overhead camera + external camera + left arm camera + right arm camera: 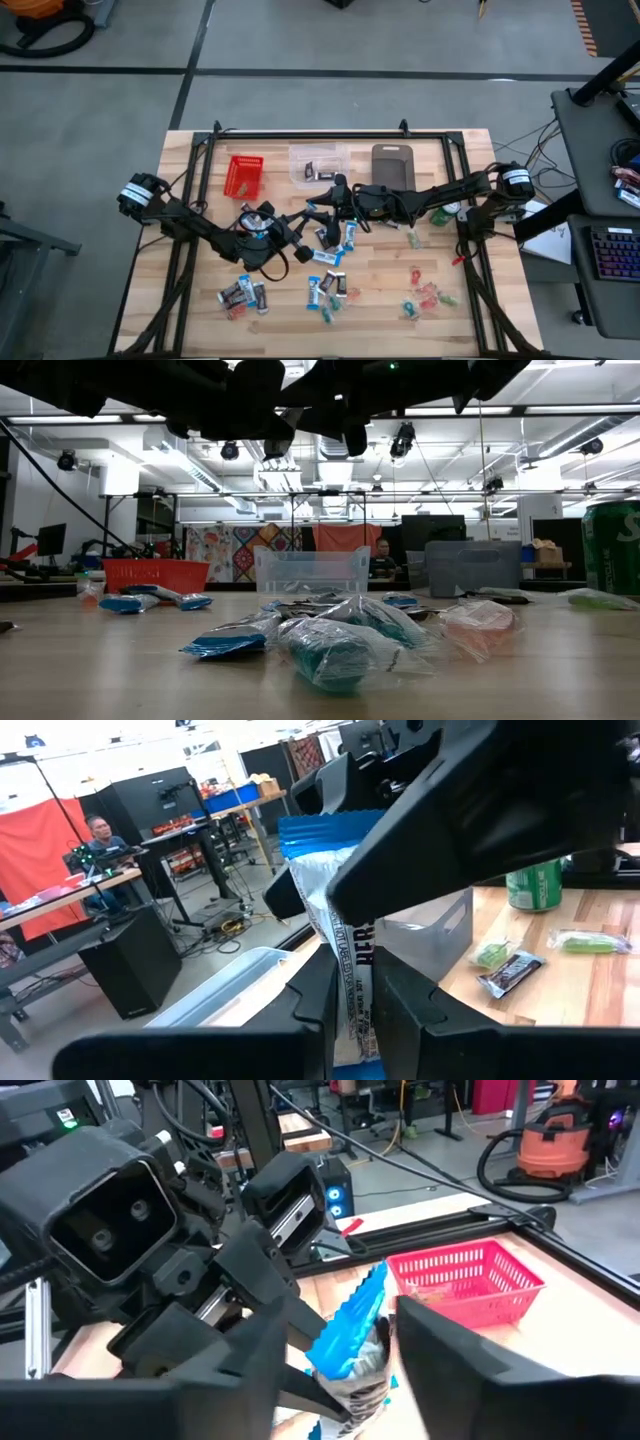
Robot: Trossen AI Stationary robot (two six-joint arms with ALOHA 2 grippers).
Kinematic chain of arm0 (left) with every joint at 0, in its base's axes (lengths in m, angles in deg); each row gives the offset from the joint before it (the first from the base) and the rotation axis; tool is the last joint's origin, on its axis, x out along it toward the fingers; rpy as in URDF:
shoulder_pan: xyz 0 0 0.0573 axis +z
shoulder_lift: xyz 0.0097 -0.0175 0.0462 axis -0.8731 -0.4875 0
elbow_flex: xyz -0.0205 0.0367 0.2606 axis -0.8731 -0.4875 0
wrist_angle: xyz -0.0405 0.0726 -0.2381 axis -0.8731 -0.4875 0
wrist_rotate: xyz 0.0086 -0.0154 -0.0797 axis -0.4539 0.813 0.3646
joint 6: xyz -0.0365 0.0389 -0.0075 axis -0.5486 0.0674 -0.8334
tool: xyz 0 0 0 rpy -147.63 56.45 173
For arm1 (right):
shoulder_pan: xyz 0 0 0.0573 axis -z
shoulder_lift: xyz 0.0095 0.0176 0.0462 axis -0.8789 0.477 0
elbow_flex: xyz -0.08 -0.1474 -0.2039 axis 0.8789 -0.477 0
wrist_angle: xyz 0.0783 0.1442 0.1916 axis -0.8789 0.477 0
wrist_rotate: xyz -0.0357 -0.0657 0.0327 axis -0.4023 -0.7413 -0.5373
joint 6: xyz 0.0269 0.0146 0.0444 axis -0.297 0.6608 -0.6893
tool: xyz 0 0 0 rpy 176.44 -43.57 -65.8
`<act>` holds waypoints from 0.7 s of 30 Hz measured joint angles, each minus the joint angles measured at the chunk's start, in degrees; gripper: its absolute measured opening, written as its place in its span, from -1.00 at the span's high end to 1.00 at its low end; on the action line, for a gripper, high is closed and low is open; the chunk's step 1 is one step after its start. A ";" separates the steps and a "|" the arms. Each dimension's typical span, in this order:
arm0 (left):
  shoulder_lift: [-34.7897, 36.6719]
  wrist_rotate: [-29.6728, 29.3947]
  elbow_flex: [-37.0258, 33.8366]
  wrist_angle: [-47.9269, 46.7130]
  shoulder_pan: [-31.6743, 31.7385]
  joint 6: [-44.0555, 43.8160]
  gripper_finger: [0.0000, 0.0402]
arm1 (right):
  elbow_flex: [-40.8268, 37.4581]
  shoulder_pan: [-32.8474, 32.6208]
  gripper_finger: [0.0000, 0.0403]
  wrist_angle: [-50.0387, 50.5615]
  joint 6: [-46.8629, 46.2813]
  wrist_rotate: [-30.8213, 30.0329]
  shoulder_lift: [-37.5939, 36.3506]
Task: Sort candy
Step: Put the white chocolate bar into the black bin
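Note:
My left gripper (pixel 350 995) is shut on a blue-and-white wrapped candy (pixel 325 890), raised above the table's middle (pixel 317 211). My right gripper (pixel 350 1320) has come in from the right and is open, with one finger on either side of the same candy's (pixel 350 1330) blue upper end; I cannot tell whether it touches. Many other candies lie flat on the wooden table: blue-and-white and dark ones (pixel 330 288) (pixel 243 294), and red and green ones (pixel 425 296). In the low view the nearest candies (pixel 330 650) fill the foreground, and the held candy is out of view. My left gripper pinches the candy's lower half (pixel 352 982) between its two fingers. The fingers lie along the wrapper's flat sides. The candy stands upright out of the hold, lifted clear of the table, with its crimped blue end (pixel 325 825) free beyond the fingertips.
At the far side stand a red basket (pixel 244 174), a clear bin (pixel 318 163) holding dark candies, and a grey bin (pixel 393 165). A green can (pixel 533 885) stands on the table's right part. A black frame runs around the table's edges. A person sits in the room beyond.

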 joint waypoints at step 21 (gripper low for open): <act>4.70 3.37 0.02 -4.12 -1.91 -3.98 0.24 | -0.07 2.47 0.89 11.94 0.52 2.99 -5.42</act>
